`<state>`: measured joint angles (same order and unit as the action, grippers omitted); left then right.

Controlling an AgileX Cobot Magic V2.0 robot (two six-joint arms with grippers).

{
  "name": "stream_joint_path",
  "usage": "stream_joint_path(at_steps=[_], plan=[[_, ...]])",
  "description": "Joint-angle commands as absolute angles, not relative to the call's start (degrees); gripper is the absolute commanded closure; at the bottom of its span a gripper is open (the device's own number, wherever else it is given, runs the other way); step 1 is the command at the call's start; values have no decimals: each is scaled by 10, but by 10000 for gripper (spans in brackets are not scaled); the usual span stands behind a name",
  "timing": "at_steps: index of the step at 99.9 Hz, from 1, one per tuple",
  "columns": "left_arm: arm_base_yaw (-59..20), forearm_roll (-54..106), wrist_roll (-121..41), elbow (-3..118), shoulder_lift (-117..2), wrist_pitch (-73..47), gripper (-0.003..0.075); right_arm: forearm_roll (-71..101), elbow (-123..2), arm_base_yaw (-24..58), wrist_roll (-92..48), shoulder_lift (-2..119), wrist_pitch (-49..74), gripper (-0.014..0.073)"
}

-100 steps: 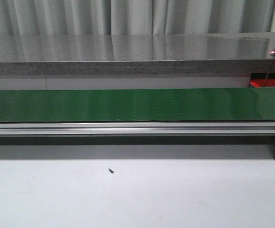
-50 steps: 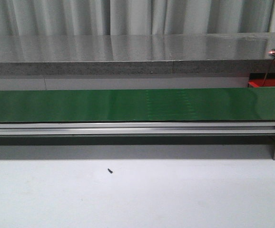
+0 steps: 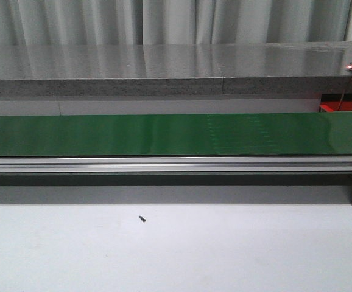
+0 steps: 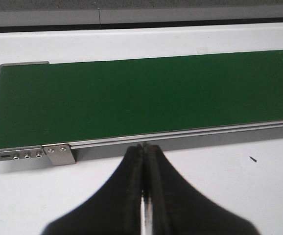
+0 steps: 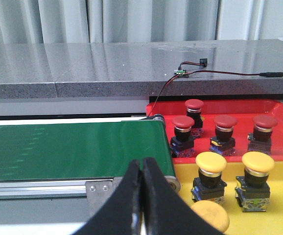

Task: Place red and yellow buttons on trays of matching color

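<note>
In the right wrist view, several red buttons (image 5: 183, 123) stand upright on the red tray (image 5: 278, 105) past the belt's end. Yellow buttons (image 5: 210, 163) stand on the yellow tray (image 5: 278, 215) nearer to me. My right gripper (image 5: 142, 166) is shut and empty, beside the belt's end roller and short of the trays. My left gripper (image 4: 144, 148) is shut and empty too, over the white table just before the belt's rail. A sliver of the red tray (image 3: 334, 107) shows at the right edge of the front view. Neither gripper appears in the front view.
The green conveyor belt (image 3: 103, 134) runs across the front view with nothing on it, on an aluminium rail (image 3: 164, 164). A small black screw (image 3: 142, 218) lies on the white table. A grey stone counter (image 3: 164, 67) with a wired board (image 5: 183, 73) stands behind.
A faint pattern on the belt has shifted to the right, so the belt is running toward the trays. My right gripper has moved lower; nothing else has moved.
</note>
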<state>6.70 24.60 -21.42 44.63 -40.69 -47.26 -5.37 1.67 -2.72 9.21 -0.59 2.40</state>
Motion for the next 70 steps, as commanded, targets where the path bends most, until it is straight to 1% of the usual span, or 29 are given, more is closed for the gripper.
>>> stream_joint_path(at_steps=[1,65,70], plan=[[64,264,-216,462,-406,-439,740,-63,7,-27,93,-16,-24,663],[64,264,-216,460,-406,-439,740,-63,7,-27,93,-16,-24,663],[64,255,-216,456,-406,-425,740,-63,7,-27,93,-16,-24,663]])
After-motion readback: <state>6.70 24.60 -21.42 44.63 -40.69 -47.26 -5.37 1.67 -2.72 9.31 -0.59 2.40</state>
